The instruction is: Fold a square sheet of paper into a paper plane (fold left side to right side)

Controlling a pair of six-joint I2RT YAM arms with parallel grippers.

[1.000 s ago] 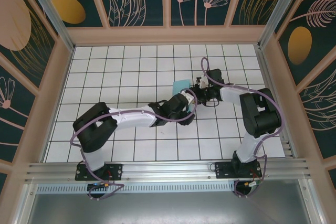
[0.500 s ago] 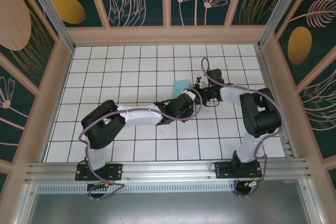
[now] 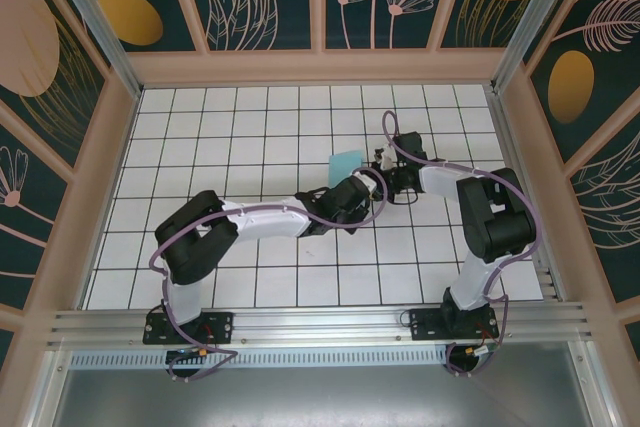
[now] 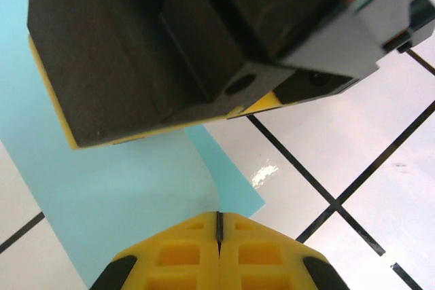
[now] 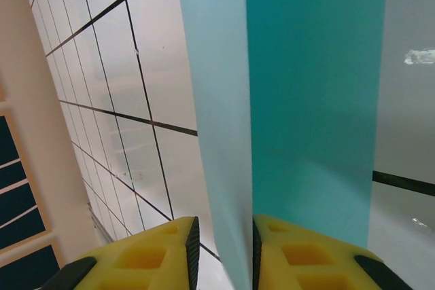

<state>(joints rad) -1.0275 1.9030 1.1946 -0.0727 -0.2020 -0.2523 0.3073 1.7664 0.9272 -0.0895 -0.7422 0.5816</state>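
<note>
The square sheet of paper (image 3: 343, 163) was seen mid-table on the white tiled table (image 3: 230, 137). Its edge was loose between the parted yellow fingers of the right gripper (image 5: 221, 232). The left gripper (image 4: 219, 225) was closed on the sheet's corner.

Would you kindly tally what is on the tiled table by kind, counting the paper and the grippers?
Turquoise paper: 1
Grippers: 2, the left gripper shut on the paper and the right gripper with the paper's edge between its fingers
Total: 3
</note>
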